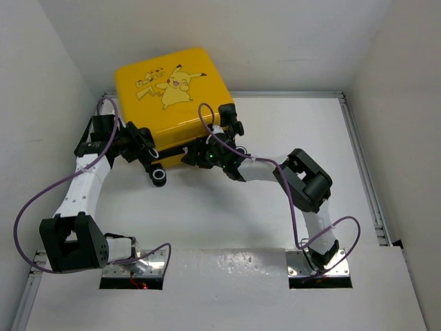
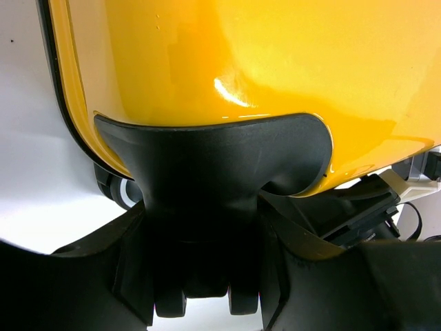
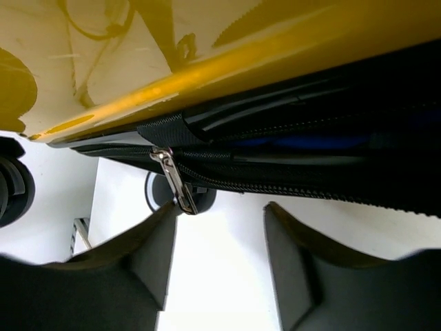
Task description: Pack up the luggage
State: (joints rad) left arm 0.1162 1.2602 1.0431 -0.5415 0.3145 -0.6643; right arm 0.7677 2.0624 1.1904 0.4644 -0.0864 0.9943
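The luggage [image 1: 172, 93] is a yellow hard-shell suitcase with a Pikachu print, lying at the back of the table with its lid down. My left gripper [image 1: 141, 148] is at its near left corner. In the left wrist view it [image 2: 200, 227] is shut around the black wheel bracket [image 2: 207, 158] under the yellow shell [image 2: 275, 62]. My right gripper [image 1: 215, 150] is at the near edge. In the right wrist view it [image 3: 220, 210] is open, with the silver zipper pull [image 3: 176, 181] hanging by its left fingertip [image 3: 162, 227]. The black zipper [image 3: 296, 186] runs along the seam.
A black caster wheel [image 1: 160, 176] sticks out toward the table's middle, and another one [image 1: 238, 128] is at the suitcase's right corner. White walls close in the table on the left, back and right. A metal rail [image 1: 362, 162] runs along the right side.
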